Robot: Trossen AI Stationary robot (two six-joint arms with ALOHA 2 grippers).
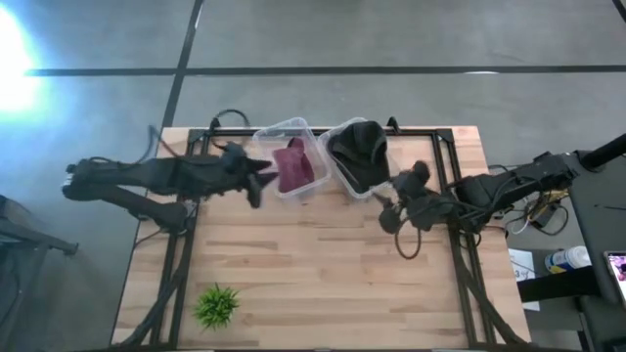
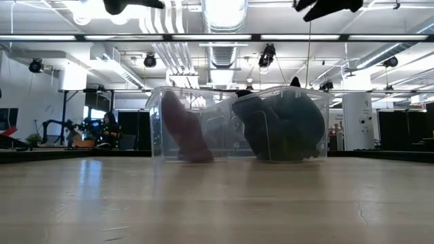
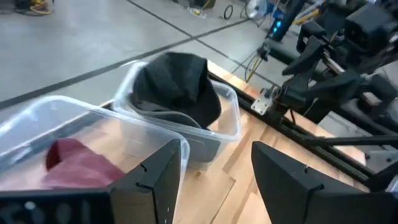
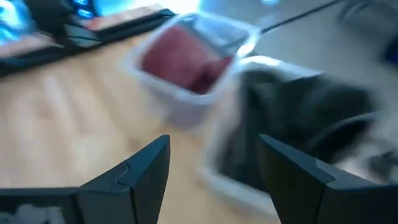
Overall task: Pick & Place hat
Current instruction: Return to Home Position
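Sorting looks done: red cap in left bin, black cap pile in right bin, both mid back edge of surface; left hand & right hand hover nearby, released, empty, w/ only retreat left.

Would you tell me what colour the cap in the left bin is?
The cap is dark red, seen best in the high view.

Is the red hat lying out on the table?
No, the red hat sits inside the left clear bin, leaning against its wall.
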